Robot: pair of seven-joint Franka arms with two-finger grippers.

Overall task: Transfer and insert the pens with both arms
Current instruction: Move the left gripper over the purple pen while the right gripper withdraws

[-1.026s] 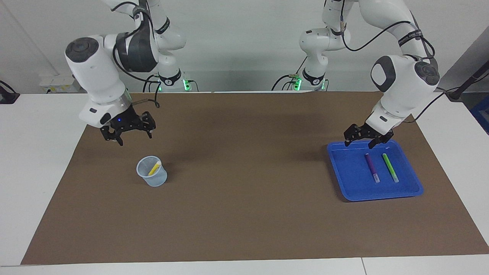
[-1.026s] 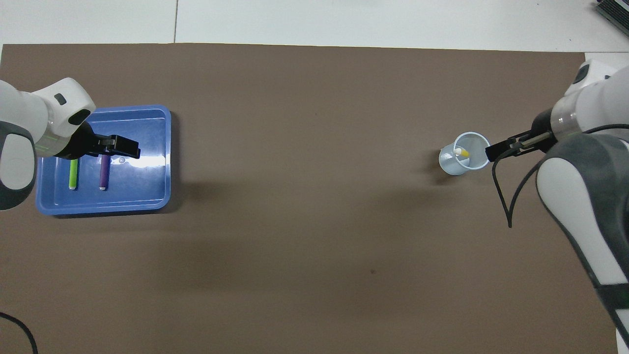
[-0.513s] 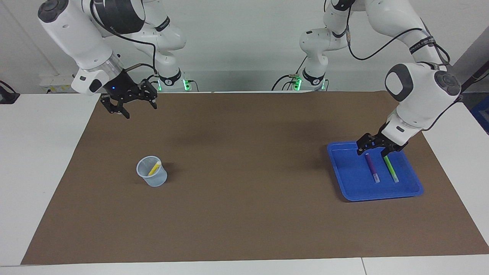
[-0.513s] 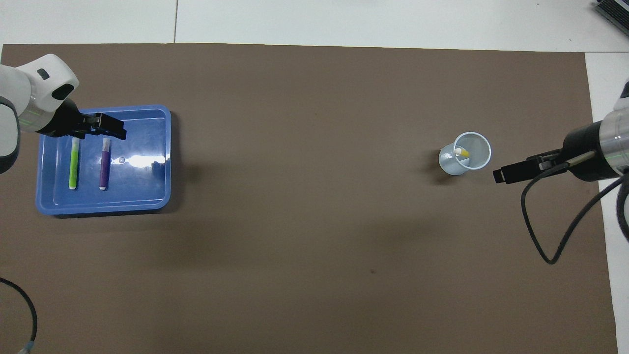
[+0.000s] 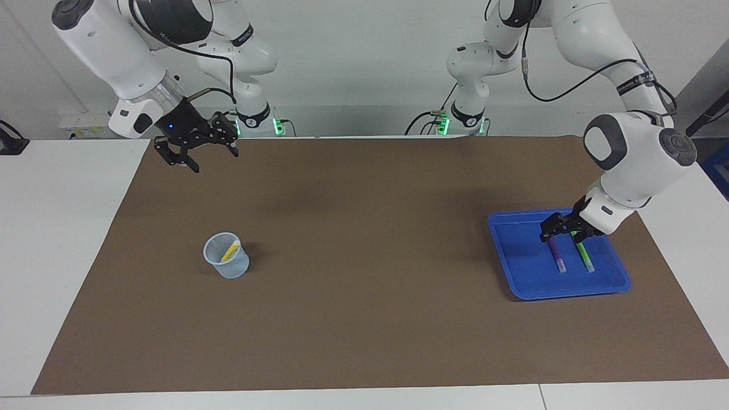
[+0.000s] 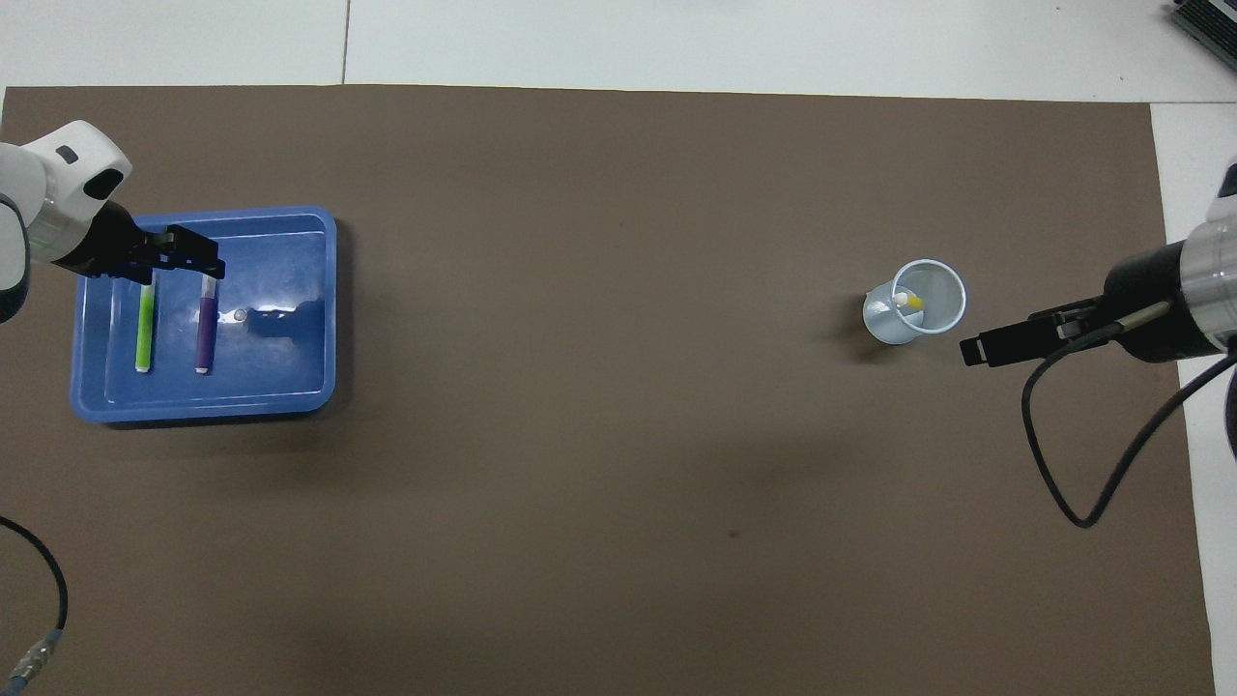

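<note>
Two pens lie side by side in the blue tray (image 5: 512, 267) (image 6: 290, 387) at the left arm's end of the table: a purple pen (image 5: 556, 254) (image 6: 203, 333) and a green pen (image 5: 584, 257) (image 6: 144, 333). My left gripper (image 5: 561, 232) (image 6: 179, 266) is open and above the tray, over the ends of both pens that lie farther from the robots. Whether it touches either pen I cannot tell. A yellow pen (image 5: 230, 250) (image 6: 906, 301) leans inside the clear cup (image 5: 226, 263) (image 6: 916, 302). My right gripper (image 5: 199, 159) (image 6: 976, 348) hangs open and empty, raised high over the mat.
A brown mat (image 5: 364, 285) covers most of the white table. A black cable (image 6: 1053, 454) loops down from the right wrist. The cup stands toward the right arm's end of the table.
The left gripper has dropped lower above the pens' ends. The right gripper has lifted away from the cup toward the robots.
</note>
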